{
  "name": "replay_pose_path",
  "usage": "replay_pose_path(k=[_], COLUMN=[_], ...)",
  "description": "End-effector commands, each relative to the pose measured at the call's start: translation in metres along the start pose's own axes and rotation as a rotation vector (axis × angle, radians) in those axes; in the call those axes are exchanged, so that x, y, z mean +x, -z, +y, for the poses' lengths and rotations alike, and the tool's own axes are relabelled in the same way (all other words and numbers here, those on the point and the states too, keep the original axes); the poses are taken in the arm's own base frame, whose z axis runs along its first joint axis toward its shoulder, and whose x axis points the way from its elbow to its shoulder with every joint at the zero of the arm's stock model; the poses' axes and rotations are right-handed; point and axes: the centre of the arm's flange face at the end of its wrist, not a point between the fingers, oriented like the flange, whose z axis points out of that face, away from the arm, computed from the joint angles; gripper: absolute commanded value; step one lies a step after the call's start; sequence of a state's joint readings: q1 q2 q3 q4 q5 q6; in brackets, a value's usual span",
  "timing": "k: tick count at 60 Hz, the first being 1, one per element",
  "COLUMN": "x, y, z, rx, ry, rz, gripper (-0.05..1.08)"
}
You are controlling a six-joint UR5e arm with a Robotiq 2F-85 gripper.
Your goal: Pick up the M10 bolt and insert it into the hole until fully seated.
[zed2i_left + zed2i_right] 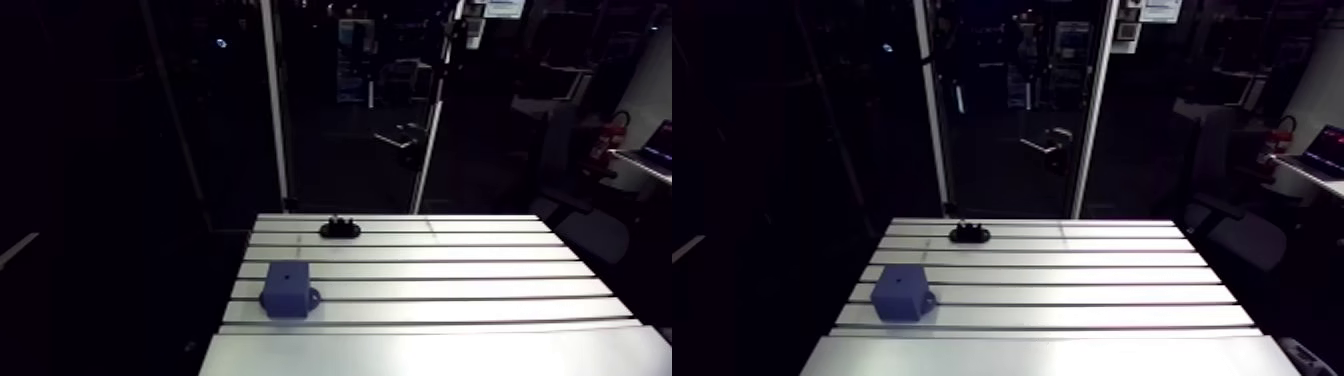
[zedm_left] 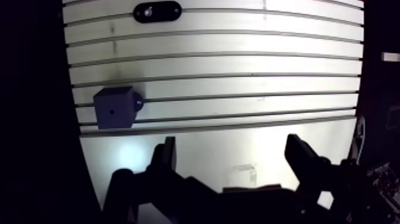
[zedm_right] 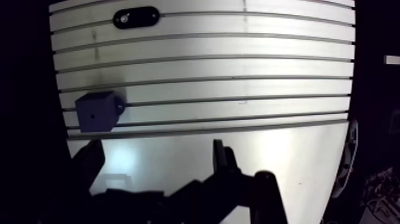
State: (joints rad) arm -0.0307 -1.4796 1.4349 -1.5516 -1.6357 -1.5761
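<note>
Bolt location: the M10 bolt (image 2: 149,9) shows only as a small pale spot in a black oval holder (image 2: 157,11) at the far side of the table (image 1: 450,285), well ahead of the gripper. It is too small to make out the head form or thread.
Receiving part: a blue block (image 2: 114,108) sits on the table between holder and gripper, well apart from both. A small dark hole (image 2: 111,111) shows in its upper face. Whether the block is fastened down cannot be told.
End effector: the gripper (image 2: 233,158) has its two fingers (image 2: 166,156) spread wide, with nothing between them.
Arm pose: in the wrist view the gripper hangs above the plain, unslotted strip of the table and touches nothing. The block lies ahead of the fingers and off to one side. The gripper does not appear in the arm view.
Handling (judged): a steel bolt should be rigid, compact, heavy for its size and not fragile. Its smooth metal could slip or pivot between flat pads.
Grip point (judged): take it at the head or upper shank with its axis upright. That leaves the threaded end free to enter the hole.
Risk (judged): a tilted hold would likely bind at the mouth of the hole.
Task status (judged): the pick is not yet begun, and the bolt sits in its holder.
</note>
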Motion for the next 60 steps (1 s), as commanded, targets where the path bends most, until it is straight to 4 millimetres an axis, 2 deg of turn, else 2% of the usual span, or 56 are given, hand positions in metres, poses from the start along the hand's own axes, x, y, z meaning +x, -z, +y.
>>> replay_pose_path(k=[1,24,33,38,48,57,60], x=[0.002,0.009,0.024,0.025,0.036,0.047,0.052], y=[-0.001,-0.01,-0.022,-0.023,-0.039,-0.06,-0.073], z=[-0.002,-0.015,-0.021,-0.023,-0.03,-0.056,-0.065], rx=[-0.002,0.0,0.007,0.004,0.004,0.01,0.011], ry=[0.006,0.025,0.022,0.025,0.032,0.065,0.073], rz=[-0.003,-0.011,0.019,0.021,0.022,0.068,0.076], gripper=[0.01,0.01,0.01,0.01,0.01,0.01,0.01])
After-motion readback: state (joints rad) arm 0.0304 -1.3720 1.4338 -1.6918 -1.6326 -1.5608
